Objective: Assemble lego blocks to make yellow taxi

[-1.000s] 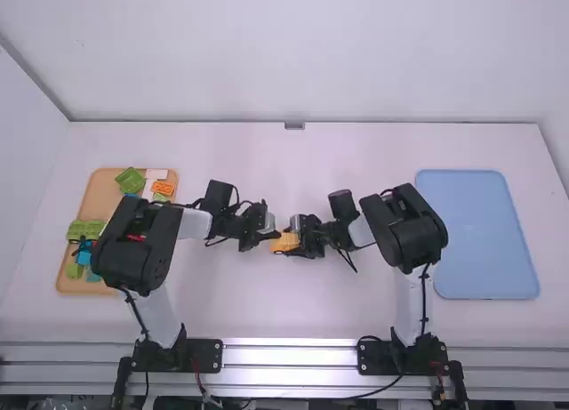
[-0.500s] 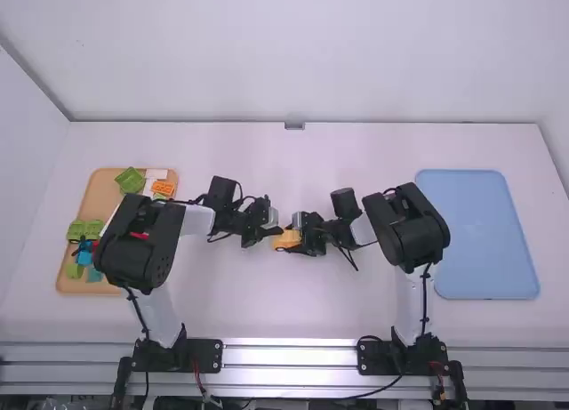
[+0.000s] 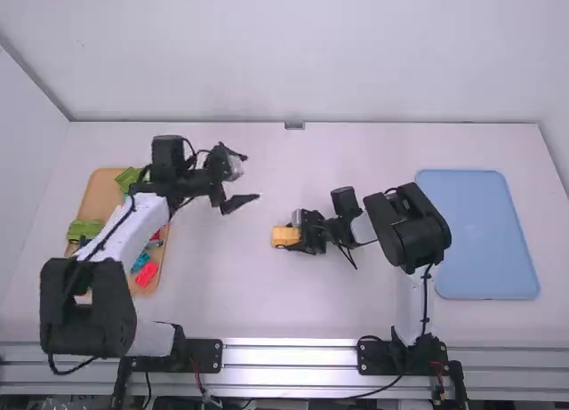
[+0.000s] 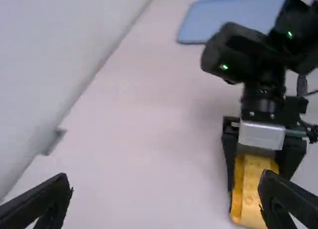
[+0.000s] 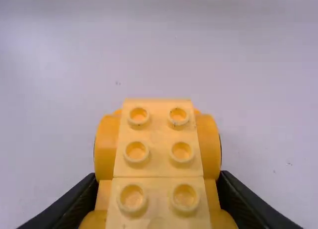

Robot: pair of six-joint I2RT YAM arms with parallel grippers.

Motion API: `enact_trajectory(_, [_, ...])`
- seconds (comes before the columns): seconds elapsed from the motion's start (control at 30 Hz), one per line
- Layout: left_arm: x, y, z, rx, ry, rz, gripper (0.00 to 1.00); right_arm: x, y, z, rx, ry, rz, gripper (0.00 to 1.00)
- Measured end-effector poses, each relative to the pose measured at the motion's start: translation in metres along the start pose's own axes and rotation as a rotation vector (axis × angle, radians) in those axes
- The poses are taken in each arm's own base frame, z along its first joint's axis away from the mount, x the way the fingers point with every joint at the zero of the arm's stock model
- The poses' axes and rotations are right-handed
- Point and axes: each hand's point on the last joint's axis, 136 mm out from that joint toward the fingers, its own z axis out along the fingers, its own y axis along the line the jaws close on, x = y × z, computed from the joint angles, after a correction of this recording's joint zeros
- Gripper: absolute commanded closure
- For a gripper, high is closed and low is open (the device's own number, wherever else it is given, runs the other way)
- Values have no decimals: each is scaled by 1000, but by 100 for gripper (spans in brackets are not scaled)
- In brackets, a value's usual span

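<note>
White counter [image 3: 338, 308], pale wall [image 3: 302, 54] behind. Blue tray [image 3: 476, 241] right side, tan tray [image 3: 100, 192] with colored blocks [image 3: 84, 229] left. Yellow block build [image 3: 283, 237] mid-counter, right pincer [image 3: 296, 237] clamped on it. Left pincer [image 3: 252, 176] apart, above counter.

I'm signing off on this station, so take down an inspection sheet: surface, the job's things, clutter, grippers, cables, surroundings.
Surface: white table; light-blue tray on the right.
Job's things: studded yellow block assembly near the middle; tan tray on the left, holding green block, red block and blue block, partly under the left arm.
Clutter: small dark speck on the table.
Left gripper: jaws wide apart, holding nothing.
Right gripper: jaws closed on the yellow block assembly.
Cables: black cable looping below the left arm's elbow.
Surroundings: white wall behind; metal rails along the near edge.
</note>
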Motion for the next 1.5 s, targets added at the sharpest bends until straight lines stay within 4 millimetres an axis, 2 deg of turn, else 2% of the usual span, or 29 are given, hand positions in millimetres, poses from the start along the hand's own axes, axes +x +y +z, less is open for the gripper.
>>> enact_trajectory(0.03, [-4, 7, -13, -32, -11, -29, 1, 3, 2, -2, -3, 30, 33, 25])
enact_trajectory(0.1, [-5, 14, -25, -65, -17, -69, 1, 5, 6, -8, -8, 66, 56, 13])
enact_trajectory(0.13, [-5, 21, -35, -97, -18, -108, 1, 7, 9, -16, -6, 111, 85, 1])
enact_trajectory(0.23, [-2, 32, -53, -158, -18, -190, 1, 13, 10, -38, 27, 235, 129, 1])
enact_trajectory(0.33, [4, 45, -70, -222, -13, -281, 1, 23, 9, -70, 95, 399, 156, 2])
enact_trajectory(0.43, [16, 51, -82, -266, 8, -367, 1, 17, -10, -101, 227, 497, 123, 1])
enact_trajectory(0.47, [16, 51, -82, -266, 8, -367, 1, 17, -10, -101, 227, 497, 123, 1])
enact_trajectory(0.57, [26, 56, -87, -310, 35, -448, 1, -9, -33, -128, 354, 485, 57, 1])
enact_trajectory(0.67, [33, 62, -91, -370, 54, -572, 1, -38, -47, -141, 419, 425, 30, 1])
enact_trajectory(0.77, [42, 72, -101, -475, 83, -691, 1, -67, -58, -143, 442, 367, 19, 1])
enact_trajectory(0.83, [45, 79, -110, -562, 91, -773, 1, -95, -66, -138, 443, 321, 7, 1])
enact_trajectory(0.87, [45, 80, -112, -576, 89, -787, 1, -100, -66, -137, 441, 315, 3, 1])
enact_trajectory(0.93, [43, 86, -116, -613, 67, -817, 1, -127, -68, -128, 423, 273, -28, 1])
enact_trajectory(1.1, [44, 96, -123, -684, 45, -867, 1, -163, -68, -117, 402, 219, -75, 1])
enact_trajectory(1.17, [52, 97, -126, -723, 65, -904, 1, -171, -70, -117, 406, 206, -89, 2])
enact_trajectory(1.27, [73, 97, -138, -827, 137, -980, 1, -181, -72, -118, 411, 192, -111, 2])
enact_trajectory(1.4, [87, 99, -150, -926, 184, -1014, 1, -181, -69, -113, 389, 195, -139, 1])
enact_trajectory(1.5, [95, 101, -159, -989, 208, -1026, 1, -172, -66, -102, 345, 209, -164, 2])
